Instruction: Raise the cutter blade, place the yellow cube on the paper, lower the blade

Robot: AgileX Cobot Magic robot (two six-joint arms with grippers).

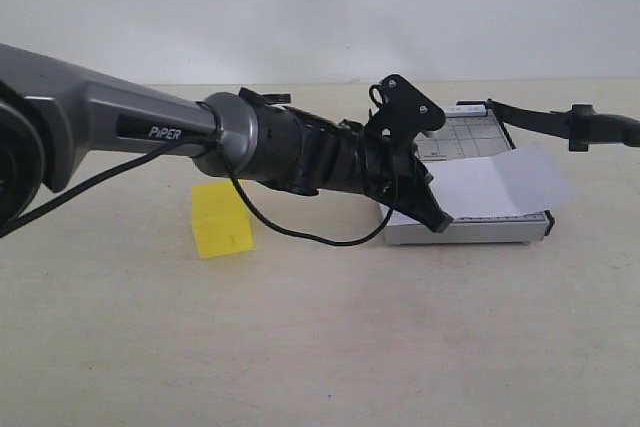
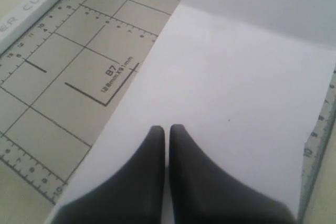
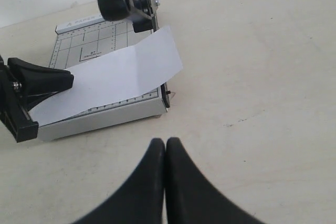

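Observation:
The yellow cube sits on the table to the left of the grey cutter board, partly behind my left arm. The white paper lies across the board and overhangs its right side. My left gripper is shut on the paper. Its tips are on the paper at the board's front left corner. The cutter blade sticks out from the board's far right corner, off the board's edge, with its thick handle in the air. My right gripper is shut and empty over bare table short of the board.
My left arm reaches from the left across the middle, and its black cable hangs near the cube. The board's gridded surface shows beside the paper. Bare beige table lies in front.

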